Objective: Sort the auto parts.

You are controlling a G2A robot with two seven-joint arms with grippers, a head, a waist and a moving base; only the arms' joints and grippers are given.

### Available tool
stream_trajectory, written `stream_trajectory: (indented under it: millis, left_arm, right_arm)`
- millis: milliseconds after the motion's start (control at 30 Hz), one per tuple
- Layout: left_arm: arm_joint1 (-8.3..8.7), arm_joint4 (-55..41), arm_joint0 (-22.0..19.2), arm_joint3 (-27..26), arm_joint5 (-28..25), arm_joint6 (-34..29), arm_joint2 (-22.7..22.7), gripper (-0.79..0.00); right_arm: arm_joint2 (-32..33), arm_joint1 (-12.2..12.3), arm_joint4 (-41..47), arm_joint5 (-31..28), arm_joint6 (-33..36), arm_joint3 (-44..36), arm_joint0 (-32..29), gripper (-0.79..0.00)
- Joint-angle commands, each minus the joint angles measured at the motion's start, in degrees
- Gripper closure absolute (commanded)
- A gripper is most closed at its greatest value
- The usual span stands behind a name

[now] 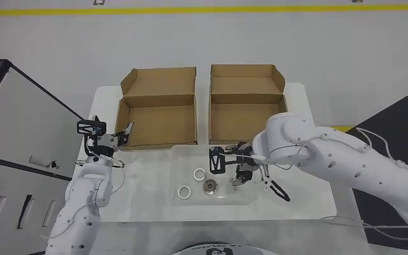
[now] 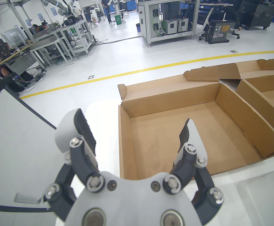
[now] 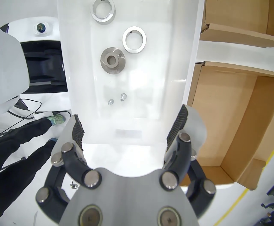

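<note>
Left gripper (image 2: 136,126) found spread wide and empty, held above the white table (image 1: 306,197) at the near corner of an open cardboard box (image 2: 192,132). Near wall of that box just past the fingertips, bare floor of the box ahead and slightly to one side. Right gripper (image 3: 130,117) likewise found wide apart and empty, held above the near end of a clear tray (image 3: 182,64) lying on the table. Two small bolts (image 3: 116,99) on the tray just ahead of the right gripper's fingertips, close together but not touching. Flanged metal disc (image 3: 112,60) farther ahead, flat on the tray, hub upward. Two metal rings beyond the disc: nearer ring (image 3: 134,39) just beside the disc, farther ring (image 3: 102,9) at the greatest reach from the gripper, apart from the first. Second open cardboard box (image 3: 224,107) alongside the right gripper, on the side away from the robot, close to the tray's long edge. Both boxes side by side, flaps raised.
</note>
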Motion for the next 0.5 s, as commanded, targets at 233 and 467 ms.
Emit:
stream_trajectory:
  millis: [233,467]
  left_arm:
    - [0.00,0.0,0.0,0.0,0.0,0.0,0.0,-0.785]
    - [0.00,0.0,0.0,0.0,0.0,0.0,0.0,-0.785]
  right_arm:
    - [-0.6,-1.0,-3.8,-0.1,-1.1,2.1,-2.5,-0.785]
    - [-0.2,-1.2,-5.0,-0.3,-1.6,2.2,-4.4,-0.785]
